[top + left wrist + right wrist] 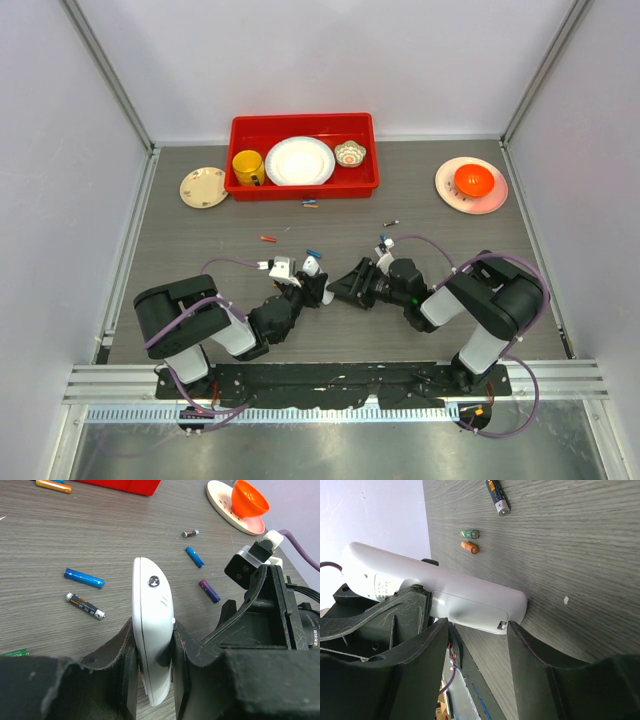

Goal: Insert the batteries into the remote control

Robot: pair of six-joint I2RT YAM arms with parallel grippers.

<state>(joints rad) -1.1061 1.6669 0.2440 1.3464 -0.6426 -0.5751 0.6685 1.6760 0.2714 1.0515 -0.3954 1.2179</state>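
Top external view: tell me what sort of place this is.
Likely a robotics lab test cell, not a home: plain white walls box in a grey table, an aluminium rail runs along its near edge, and a red bin of dishes sits like staged props.

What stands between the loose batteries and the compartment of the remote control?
The white cover looks still closed on the remote control, held in the left gripper. The right gripper is open at its latch end; the batteries lie loose on the table.
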